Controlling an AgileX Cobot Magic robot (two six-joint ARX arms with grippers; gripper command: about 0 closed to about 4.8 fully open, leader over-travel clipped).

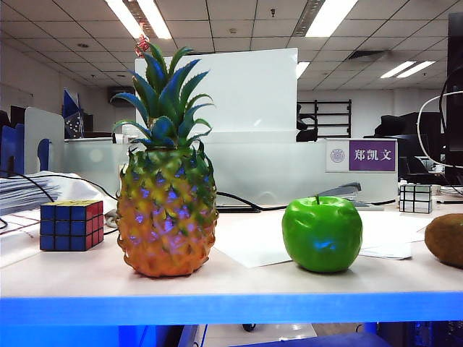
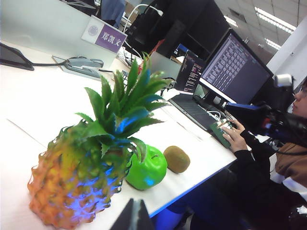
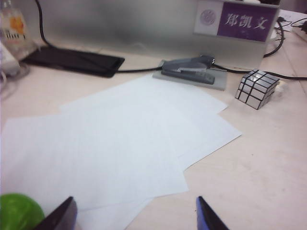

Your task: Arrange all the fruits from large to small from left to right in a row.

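Exterior view: pineapple (image 1: 167, 210), apple (image 1: 322, 234) and kiwi (image 1: 445, 239) already stand large-to-small on the tabletop (image 1: 239, 278); we judge the glossy apple slippery, best gripped at its widest girth; right claw (image 3: 134, 215) wide, empty, above paper; left claw (image 2: 134, 215) shut, empty.

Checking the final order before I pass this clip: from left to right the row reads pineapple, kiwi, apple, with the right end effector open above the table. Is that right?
Not quite. The exterior view shows pineapple, then apple, then kiwi at the right edge. The rest holds: the right wrist view shows the right end effector open above the table.
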